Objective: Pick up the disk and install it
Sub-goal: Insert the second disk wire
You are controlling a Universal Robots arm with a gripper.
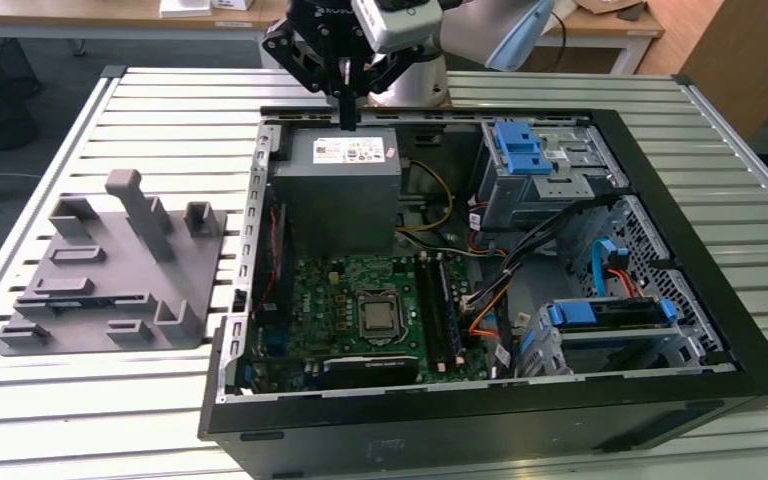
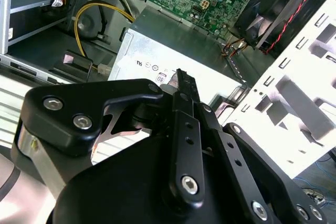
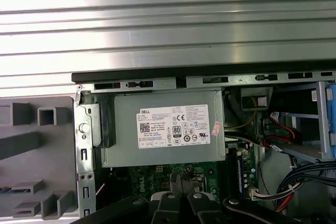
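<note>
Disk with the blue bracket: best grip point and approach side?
Likely from above: the disk sits in a metal cage, upper side exposed. Pinch across its narrow width, midway between the blue bracket ends, clear of nearby cables.

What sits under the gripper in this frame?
The grey power-supply box with its white sticker lies below the gripper. Whatever lies under that box is covered.

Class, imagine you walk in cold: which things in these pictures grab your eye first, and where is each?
The open black computer case sits mid-way on the slatted table, its green motherboard bared. The black pincer hangs over the grey box with a white sticker at the case's far edge. Bright blue frames the disk in a bay on the exterior view's right.
</note>
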